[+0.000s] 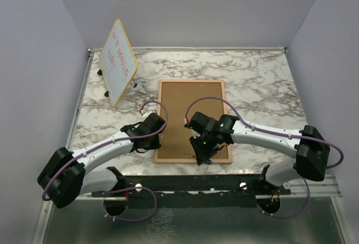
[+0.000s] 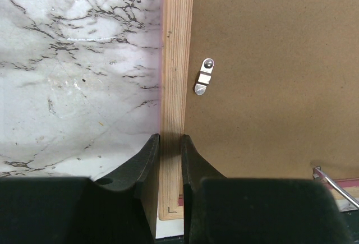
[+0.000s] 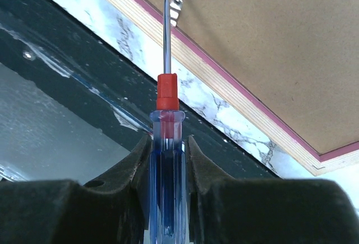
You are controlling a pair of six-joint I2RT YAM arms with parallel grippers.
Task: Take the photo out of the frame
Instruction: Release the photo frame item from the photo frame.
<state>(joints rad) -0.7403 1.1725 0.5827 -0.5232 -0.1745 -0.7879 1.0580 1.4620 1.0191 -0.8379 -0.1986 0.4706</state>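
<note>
Lower centre of the top view, the right end effector (image 3: 166, 140), arm bent low, clenches a screwdriver (image 3: 167, 92) aimed at a clip (image 3: 176, 5) by the near rail: slide the tip against the clip's free end and swing it aside without gouging. The left end effector (image 2: 170, 138) pinches the frame (image 1: 190, 120) by its left rail, bracing it. The frame lies face-down in the middle of the tabletop (image 1: 263, 87), photo hidden beneath.

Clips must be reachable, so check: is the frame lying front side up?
No, the frame lies with its brown fibreboard back facing up, a metal clip showing on it.
</note>
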